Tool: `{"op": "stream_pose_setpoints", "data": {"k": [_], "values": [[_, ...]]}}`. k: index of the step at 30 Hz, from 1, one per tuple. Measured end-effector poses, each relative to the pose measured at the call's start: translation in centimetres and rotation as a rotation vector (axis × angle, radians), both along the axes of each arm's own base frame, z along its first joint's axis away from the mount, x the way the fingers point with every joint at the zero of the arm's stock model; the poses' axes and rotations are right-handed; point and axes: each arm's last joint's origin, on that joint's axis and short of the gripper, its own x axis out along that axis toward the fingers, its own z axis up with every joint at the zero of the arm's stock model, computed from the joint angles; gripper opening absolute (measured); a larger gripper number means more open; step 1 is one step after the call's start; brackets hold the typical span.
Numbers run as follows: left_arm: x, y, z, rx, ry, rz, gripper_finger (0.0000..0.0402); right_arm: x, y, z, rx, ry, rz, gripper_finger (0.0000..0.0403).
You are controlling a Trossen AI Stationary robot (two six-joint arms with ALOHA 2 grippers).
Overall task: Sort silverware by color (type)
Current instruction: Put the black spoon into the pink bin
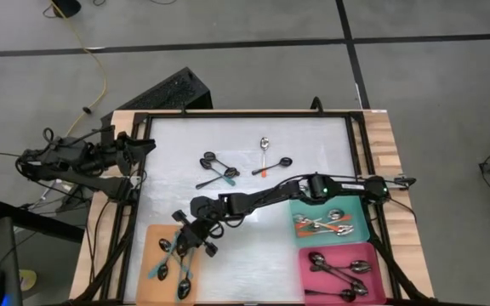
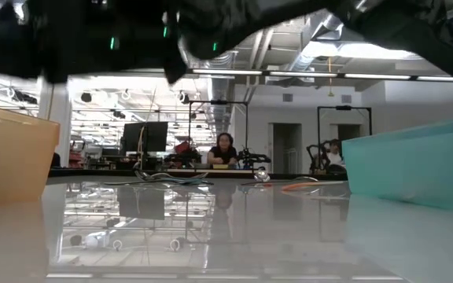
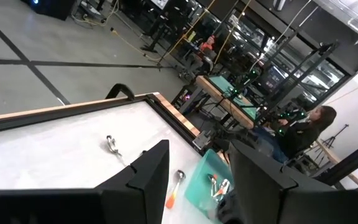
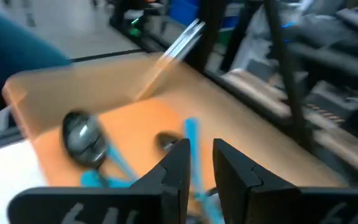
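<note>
My right gripper (image 1: 192,242) reaches across the table and hovers over the far edge of the orange tray (image 1: 168,270) at the near left. Its fingers (image 4: 201,168) stand a little apart. Teal-handled spoons (image 1: 167,268) lie in that tray. One thin teal handle (image 4: 193,149) shows through the gap, and two dark bowls (image 4: 82,137) lie beside it on the tray floor. More silverware lies loose mid-table: black spoons and a teal one (image 1: 217,168), and a spoon with an orange handle (image 1: 264,153). My left gripper (image 1: 147,146) waits open at the far left.
A teal tray (image 1: 360,208) at the right holds orange-handled spoons (image 1: 317,223). A pink tray (image 1: 313,280) at the near right holds black spoons (image 1: 339,272). A dark frame rims the white table. People sit in the room beyond.
</note>
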Motion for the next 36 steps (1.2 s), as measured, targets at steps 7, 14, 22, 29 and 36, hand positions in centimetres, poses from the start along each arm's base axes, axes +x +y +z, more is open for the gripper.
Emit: {"op": "stream_pose_setpoints", "data": {"k": [7, 14, 22, 29, 36], "values": [[0.0, 0.0, 0.0, -0.005, -0.003, 0.0, 0.0151, -2.1, -3.6, 8.9, -0.047, 0.034, -0.185, 0.0091], [0.0, 0.0, 0.0, 0.003, 0.001, -0.001, 0.0151, -5.2, -8.2, 12.7, -0.121, 0.271, -0.486, 0.0092], [-0.1, 0.1, -0.3, 0.023, 0.031, 0.053, 0.0151, -5.7, -12.8, 10.3, 0.013, 0.536, -0.781, 0.0092], [-0.1, 0.2, -0.3, 0.025, 0.031, 0.076, 0.0151, -5.1, -14.6, 4.9, -0.053, 0.698, -0.924, 0.0123], [-0.1, 0.2, -0.4, 0.029, 0.045, 0.073, 0.0151, -4.6, -15.8, 0.8, -0.095, 0.768, -1.052, 0.0209]]}}
